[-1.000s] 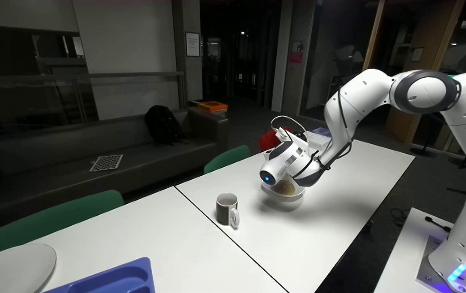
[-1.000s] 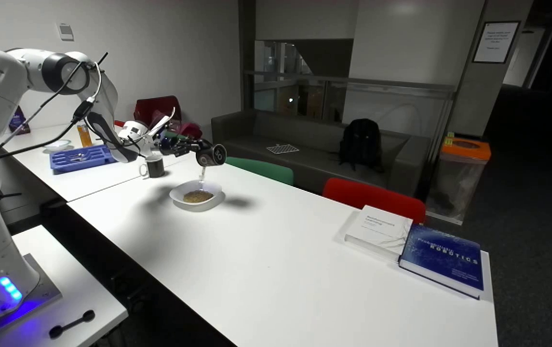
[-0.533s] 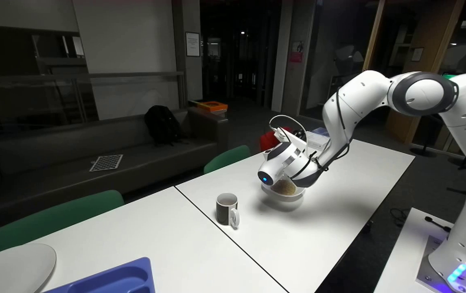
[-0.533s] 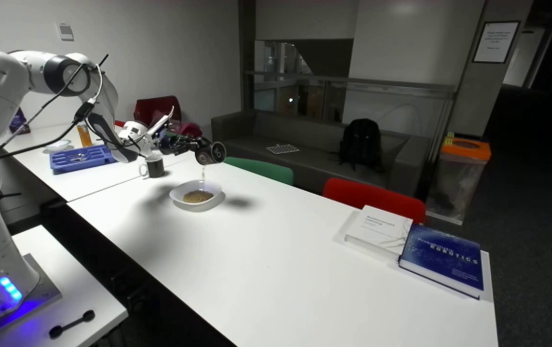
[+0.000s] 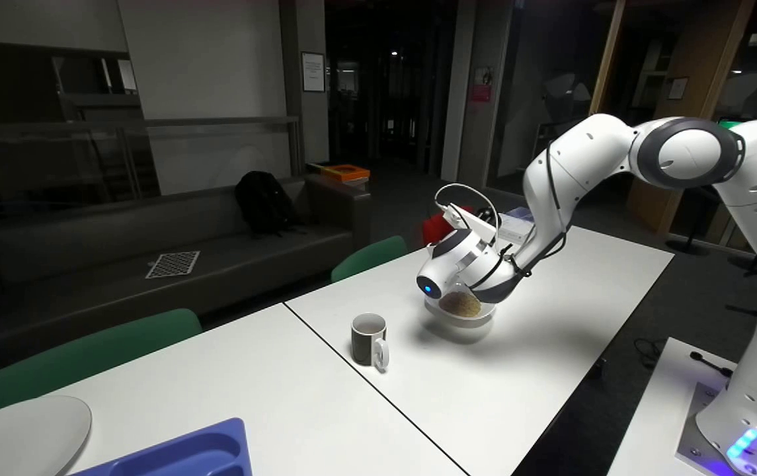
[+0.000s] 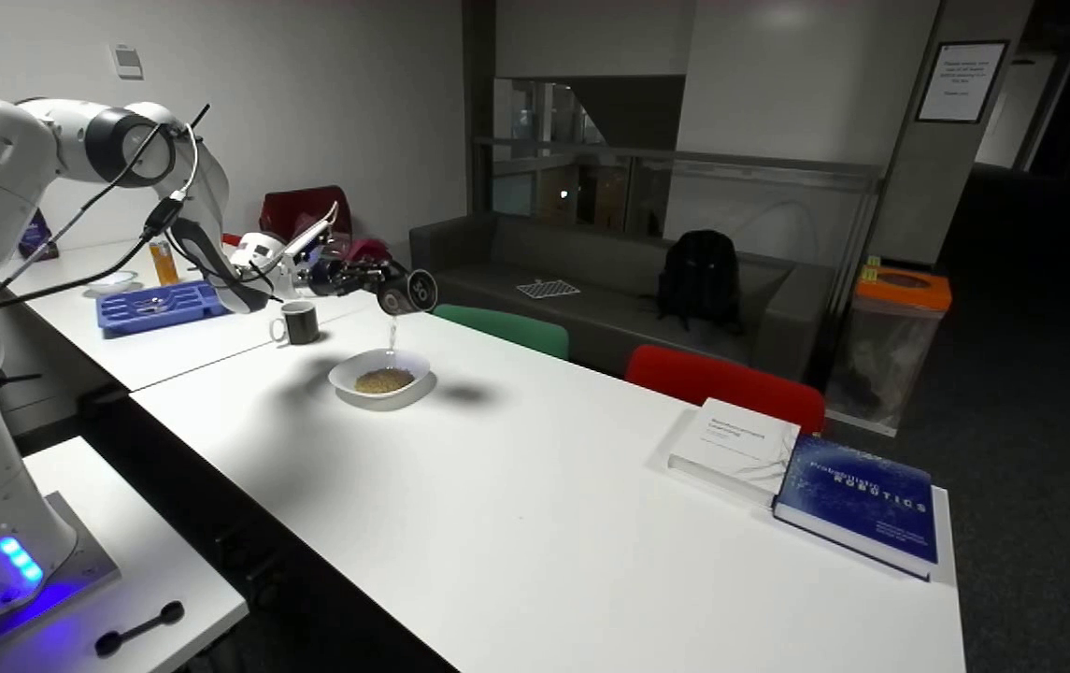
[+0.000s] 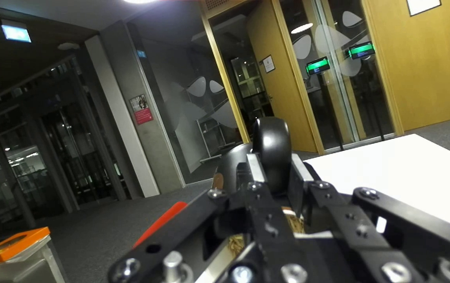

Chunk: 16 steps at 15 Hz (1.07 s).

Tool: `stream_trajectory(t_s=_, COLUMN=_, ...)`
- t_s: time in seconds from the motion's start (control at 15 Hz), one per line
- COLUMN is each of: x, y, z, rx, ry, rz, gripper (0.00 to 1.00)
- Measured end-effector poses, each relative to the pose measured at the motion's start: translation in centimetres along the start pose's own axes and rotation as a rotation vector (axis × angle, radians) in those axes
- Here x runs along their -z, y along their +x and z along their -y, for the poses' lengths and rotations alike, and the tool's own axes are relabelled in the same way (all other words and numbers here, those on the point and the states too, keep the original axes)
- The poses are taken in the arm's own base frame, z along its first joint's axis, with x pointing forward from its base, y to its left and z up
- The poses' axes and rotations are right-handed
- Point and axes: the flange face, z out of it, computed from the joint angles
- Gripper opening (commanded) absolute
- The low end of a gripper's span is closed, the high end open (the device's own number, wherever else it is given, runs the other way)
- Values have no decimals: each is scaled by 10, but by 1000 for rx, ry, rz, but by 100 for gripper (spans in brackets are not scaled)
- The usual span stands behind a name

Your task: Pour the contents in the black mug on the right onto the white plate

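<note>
My gripper (image 7: 276, 171) is shut on the handle of the black mug (image 7: 232, 159); the handle sits between the two fingers. In an exterior view the black mug (image 6: 396, 295) is held tilted above the white plate (image 6: 344, 381). Its round base with a pale mark faces that camera, and its opening is hidden. A thin pale stream falls from the mug to the plate. The contents (image 6: 384, 380) lie as a tan heap in the plate. The plate (image 5: 488, 312) and heap (image 5: 461, 305) also show in an exterior view, partly behind the wrist, which hides the black mug there.
A greyer mug with a white handle (image 5: 363, 347) stands upright near the table seam. A blue tray (image 6: 165, 310) and a larger white dish (image 5: 21, 433) lie beyond it. A white book (image 6: 735, 447) and a blue book (image 6: 857, 500) lie at the table's far end.
The wrist and black mug have shifted slightly and the mug has risen and tipped a little more. The stream falls in all the frames. The plate and the greyer mug have not moved.
</note>
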Motion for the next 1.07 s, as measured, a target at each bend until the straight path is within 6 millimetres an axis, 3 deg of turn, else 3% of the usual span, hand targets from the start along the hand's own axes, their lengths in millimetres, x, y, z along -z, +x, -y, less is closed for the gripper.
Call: stream_trajectory(t_s=1.07, x=-6, y=-3, z=-13, rx=86, ry=40, rz=54, gripper=5)
